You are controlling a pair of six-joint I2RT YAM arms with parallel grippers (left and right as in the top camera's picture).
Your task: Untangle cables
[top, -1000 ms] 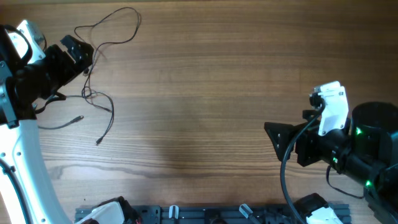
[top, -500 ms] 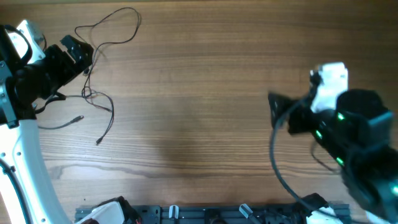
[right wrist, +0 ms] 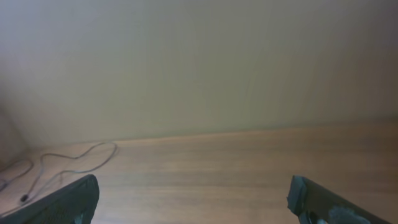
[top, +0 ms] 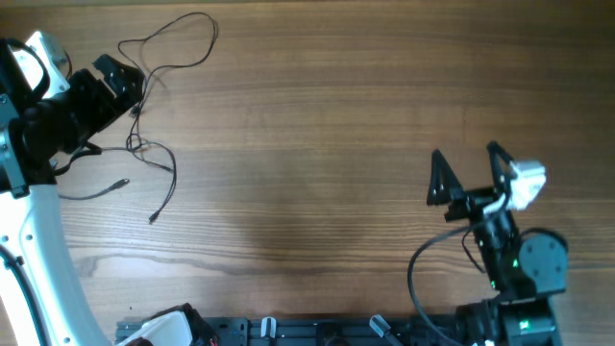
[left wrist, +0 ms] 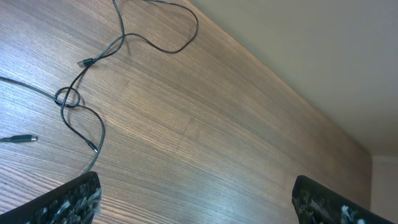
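Note:
The cables [top: 154,154] lie at the table's far left as thin black cords. There is a big loop [top: 171,43] at the back, a small knot [top: 139,145] in the middle, and loose plug ends [top: 152,219] trailing forward. My left gripper [top: 130,85] hovers open just left of the knot, holding nothing. In the left wrist view the knot [left wrist: 67,98] and a plug [left wrist: 25,138] lie ahead of the wide-apart fingers [left wrist: 68,199]. My right gripper [top: 468,168] stands open and empty at the right. From its wrist view the cable loop [right wrist: 68,158] shows far off.
The brown wooden table [top: 307,144] stretches between the two arms. A black rail with clips [top: 317,332] runs along the front edge. The left arm's white link [top: 43,259] crosses the front left. A pale wall [right wrist: 199,62] rises behind the table's far edge.
The right arm has swung round and moved away from the front edge, its open gripper now pointing to the far side. The left arm and the cables have not moved.

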